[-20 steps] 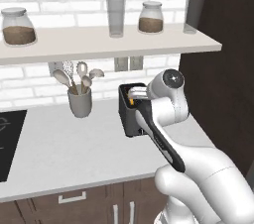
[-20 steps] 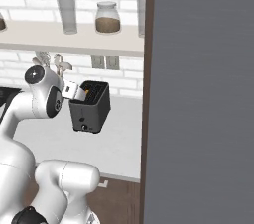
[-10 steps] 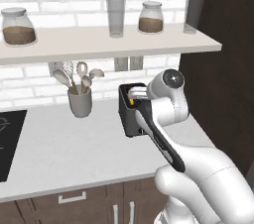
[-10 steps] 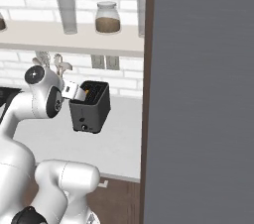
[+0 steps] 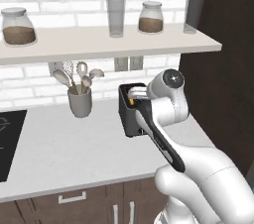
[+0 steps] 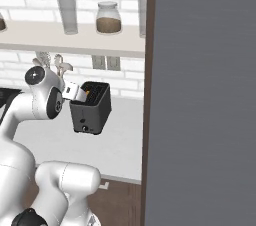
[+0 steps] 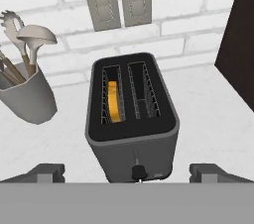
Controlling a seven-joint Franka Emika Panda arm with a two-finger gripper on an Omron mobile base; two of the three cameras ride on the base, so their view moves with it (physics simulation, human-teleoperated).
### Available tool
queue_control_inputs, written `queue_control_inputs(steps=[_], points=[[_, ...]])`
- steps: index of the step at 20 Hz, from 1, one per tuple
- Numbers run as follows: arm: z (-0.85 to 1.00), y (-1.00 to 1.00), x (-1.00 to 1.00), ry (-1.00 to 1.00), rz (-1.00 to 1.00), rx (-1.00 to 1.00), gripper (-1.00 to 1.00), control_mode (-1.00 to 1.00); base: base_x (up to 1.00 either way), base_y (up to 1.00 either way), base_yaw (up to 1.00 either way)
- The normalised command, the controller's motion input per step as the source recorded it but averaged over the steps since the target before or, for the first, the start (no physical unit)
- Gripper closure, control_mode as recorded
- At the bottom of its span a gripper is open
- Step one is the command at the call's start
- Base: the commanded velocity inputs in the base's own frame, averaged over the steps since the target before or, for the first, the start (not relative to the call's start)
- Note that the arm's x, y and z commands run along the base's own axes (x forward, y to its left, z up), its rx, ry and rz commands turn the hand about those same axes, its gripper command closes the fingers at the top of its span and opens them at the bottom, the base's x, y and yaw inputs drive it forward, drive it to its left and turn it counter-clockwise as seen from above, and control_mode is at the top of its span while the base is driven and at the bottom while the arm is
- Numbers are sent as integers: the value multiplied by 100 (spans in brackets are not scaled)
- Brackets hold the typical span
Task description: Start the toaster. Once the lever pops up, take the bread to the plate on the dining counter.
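The dark grey toaster (image 5: 130, 119) (image 6: 90, 110) (image 7: 131, 119) stands on the grey counter by the brick wall. The bread (image 7: 114, 101) sits low in the left slot, its orange crust showing; the right slot is bare. My gripper (image 7: 130, 173) hovers just in front of and above the toaster, open, with one fingertip (image 7: 47, 171) on each side and nothing between them. A small dark knob (image 7: 139, 171) sits low on the toaster's front. The plate and the dining counter are out of view.
A grey cup of utensils (image 5: 80, 101) (image 7: 27, 96) stands left of the toaster. A shelf (image 5: 99, 44) with jars and glasses hangs above. A tall dark cabinet (image 5: 223, 69) (image 6: 205, 95) rises close on the right. A black cooktop (image 5: 7, 139) lies far left.
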Motion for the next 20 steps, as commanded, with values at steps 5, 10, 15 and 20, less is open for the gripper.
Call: queue_control_inputs(steps=[5,10,15,20], points=[[0,0,0,0,0,0,-100,-100,0,0,0],[0,0,0,0,0,0,-100,-100,0,0,0],[0,0,0,0,0,0,-100,-100,0,0,0],[0,0,0,0,0,0,-100,-100,0,0,0]])
